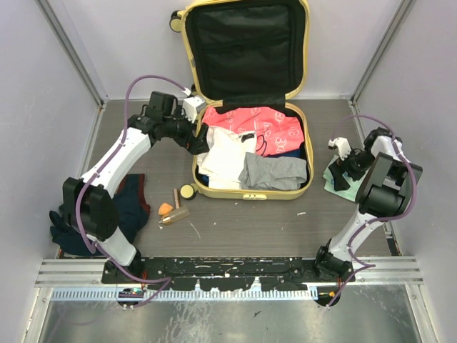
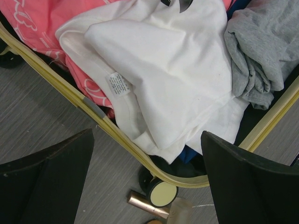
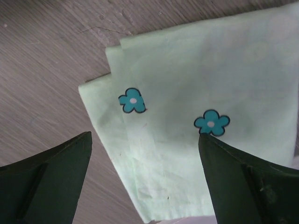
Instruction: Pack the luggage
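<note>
Folded pale-green cloth (image 3: 196,154), its layered edges showing on the left side. Print: two teal flowers (image 3: 132,101), black-outlined with white centres. It lies flat on the grey wood-grain worktop (image 3: 46,70). The right gripper (image 3: 145,136) is above it, dark fingers (image 3: 51,182) spread wide and gripping nothing.

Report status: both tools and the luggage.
Left tool open, over white shirt in luggage. Right tool open, over green cloth on table. Luggage open, part packed. No obstruction seen.
</note>
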`<action>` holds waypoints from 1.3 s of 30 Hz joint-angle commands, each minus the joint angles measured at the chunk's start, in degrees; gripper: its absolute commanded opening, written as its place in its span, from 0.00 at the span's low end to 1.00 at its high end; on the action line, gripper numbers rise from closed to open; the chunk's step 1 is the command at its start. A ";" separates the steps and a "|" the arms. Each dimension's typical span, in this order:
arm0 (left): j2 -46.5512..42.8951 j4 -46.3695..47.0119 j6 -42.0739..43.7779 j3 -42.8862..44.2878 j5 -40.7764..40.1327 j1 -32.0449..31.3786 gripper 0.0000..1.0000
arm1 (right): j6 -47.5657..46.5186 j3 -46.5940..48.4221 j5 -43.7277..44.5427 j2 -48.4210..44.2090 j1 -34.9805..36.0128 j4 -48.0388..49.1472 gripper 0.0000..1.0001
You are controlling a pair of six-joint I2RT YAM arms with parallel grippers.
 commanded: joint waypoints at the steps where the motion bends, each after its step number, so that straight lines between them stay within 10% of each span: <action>1: -0.07 -0.07 0.69 2.98 -0.58 0.35 0.98 | -3.12 2.37 -1.09 2.97 0.61 1.32 1.00; 12: 1.49 -1.11 0.88 4.99 -2.30 0.32 0.98 | -4.22 -3.85 0.90 7.29 4.42 6.97 0.82; 23: -0.07 -0.73 1.16 4.02 -2.93 0.78 0.98 | -3.51 -13.74 1.55 2.27 4.50 11.39 0.22; 29: -1.50 -0.86 1.30 2.78 -2.71 0.95 0.98 | -3.24 -10.47 -1.35 -1.75 4.06 4.11 0.62; 39: -3.13 0.07 1.07 0.52 -2.14 0.96 0.98 | -8.04 -11.89 -4.83 -10.96 3.37 1.71 1.00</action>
